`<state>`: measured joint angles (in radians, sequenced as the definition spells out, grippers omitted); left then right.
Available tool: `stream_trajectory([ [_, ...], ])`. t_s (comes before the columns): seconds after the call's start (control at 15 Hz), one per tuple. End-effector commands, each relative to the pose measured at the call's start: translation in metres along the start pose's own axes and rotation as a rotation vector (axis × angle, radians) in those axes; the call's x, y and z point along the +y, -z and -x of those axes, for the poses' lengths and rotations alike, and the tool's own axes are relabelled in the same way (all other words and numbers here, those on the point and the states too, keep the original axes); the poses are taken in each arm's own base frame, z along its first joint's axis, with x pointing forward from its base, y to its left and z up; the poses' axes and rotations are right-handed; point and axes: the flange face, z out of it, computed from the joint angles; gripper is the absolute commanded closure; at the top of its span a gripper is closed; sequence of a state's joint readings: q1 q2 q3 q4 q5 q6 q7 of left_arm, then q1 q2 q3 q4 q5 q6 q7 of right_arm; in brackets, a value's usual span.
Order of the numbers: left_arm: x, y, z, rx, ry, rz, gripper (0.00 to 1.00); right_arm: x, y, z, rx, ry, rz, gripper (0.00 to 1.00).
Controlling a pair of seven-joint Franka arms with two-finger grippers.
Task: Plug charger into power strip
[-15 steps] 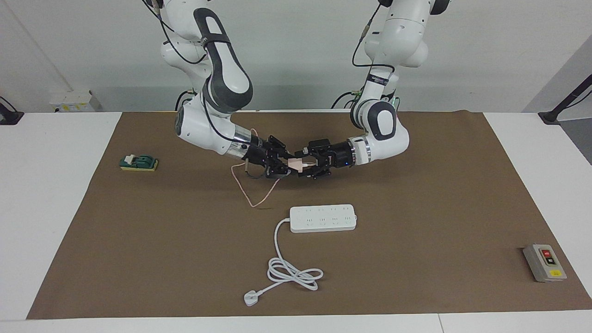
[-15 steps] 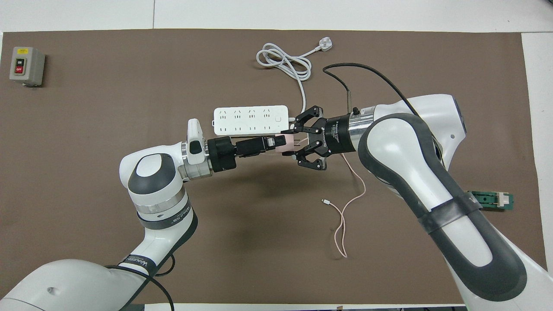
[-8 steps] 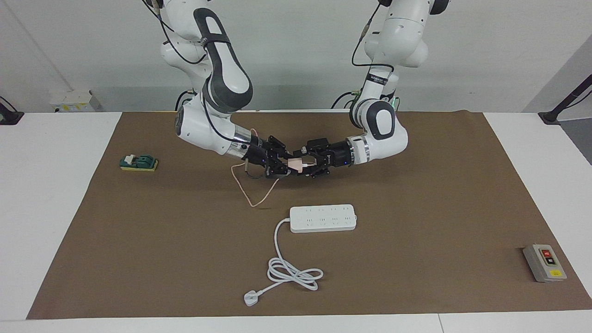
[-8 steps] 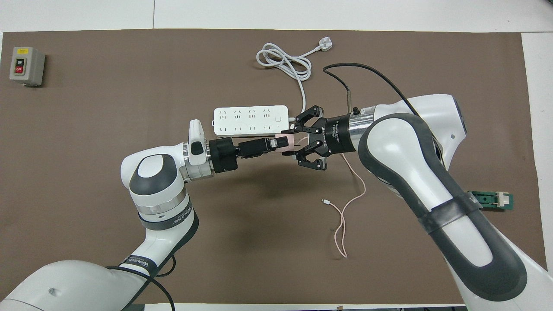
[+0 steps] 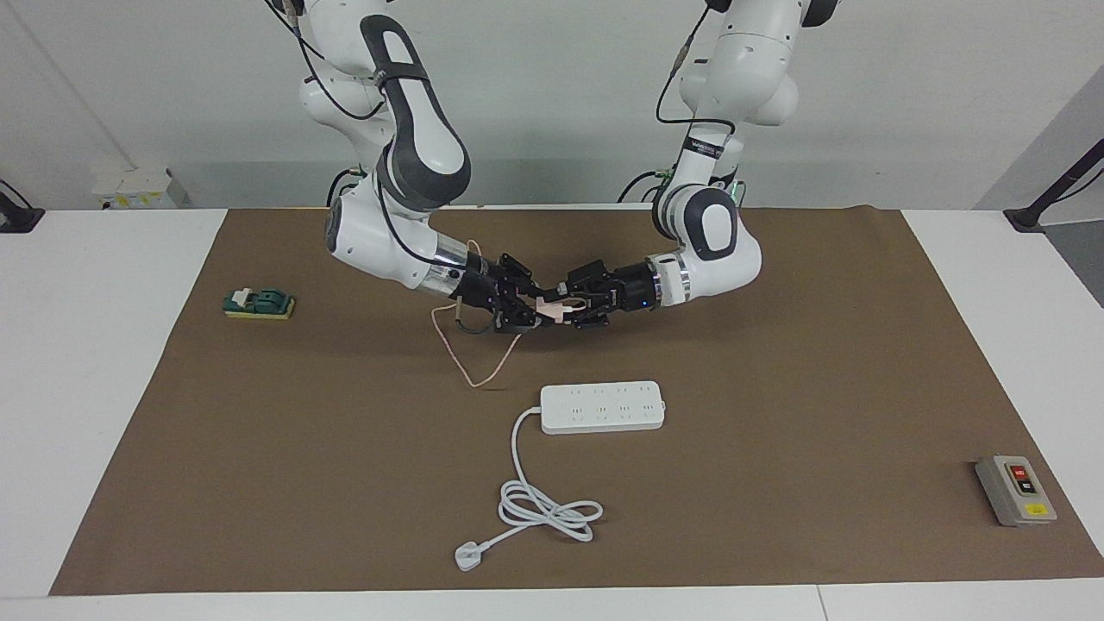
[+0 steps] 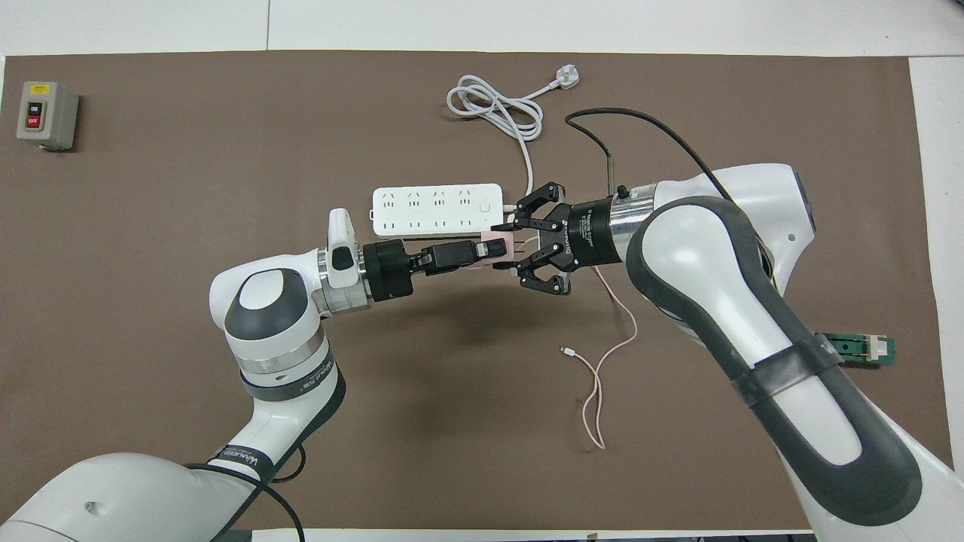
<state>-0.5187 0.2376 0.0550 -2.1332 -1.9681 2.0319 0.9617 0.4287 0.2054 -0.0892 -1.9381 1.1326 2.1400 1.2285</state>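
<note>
The pale-pink charger (image 5: 552, 308) (image 6: 495, 246) hangs in the air over the brown mat, between the two grippers, which meet tip to tip. My right gripper (image 5: 536, 310) (image 6: 512, 247) is shut on it, its outer links splayed to the sides. My left gripper (image 5: 573, 306) (image 6: 482, 252) is closing on the charger's other end. The thin pink cable (image 5: 457, 354) (image 6: 602, 376) trails down from the right gripper and loops on the mat. The white power strip (image 5: 602, 406) (image 6: 437, 208) lies flat on the mat with its sockets facing up, and nothing is plugged into it.
The strip's thick white cord (image 5: 548, 509) (image 6: 497, 109) coils farther from the robots and ends in a flat white plug (image 5: 468, 556). A grey switch box (image 5: 1015, 490) (image 6: 47, 115) sits toward the left arm's end. A green block (image 5: 259, 303) (image 6: 858, 350) lies toward the right arm's end.
My left gripper's fingers have started closing on the charger, which the right gripper was holding throughout. Both hands shifted only slightly.
</note>
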Motion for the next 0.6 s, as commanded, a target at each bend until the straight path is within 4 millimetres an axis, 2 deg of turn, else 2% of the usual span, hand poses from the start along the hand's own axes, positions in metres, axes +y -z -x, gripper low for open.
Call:
stream_trajectory([
  [0.0,0.0094,0.0008,0.0051,0.009,-0.017,0.019,0.84,0.0012,-0.0014,-0.0033,0.014,0.015,0.001,1.0],
  [0.2,0.0093,0.0004,0.0049,0.008,-0.015,0.02,1.0,0.0012,-0.0014,-0.0033,0.014,0.015,0.001,1.0],
  [0.47,0.0094,0.0003,0.005,0.007,-0.017,0.021,1.0,0.0015,-0.002,-0.0028,0.013,0.016,0.002,1.0],
  [0.53,0.0095,0.0003,0.0049,0.008,-0.016,0.022,1.0,0.0012,-0.0014,-0.0033,0.014,0.015,0.001,0.97],
])
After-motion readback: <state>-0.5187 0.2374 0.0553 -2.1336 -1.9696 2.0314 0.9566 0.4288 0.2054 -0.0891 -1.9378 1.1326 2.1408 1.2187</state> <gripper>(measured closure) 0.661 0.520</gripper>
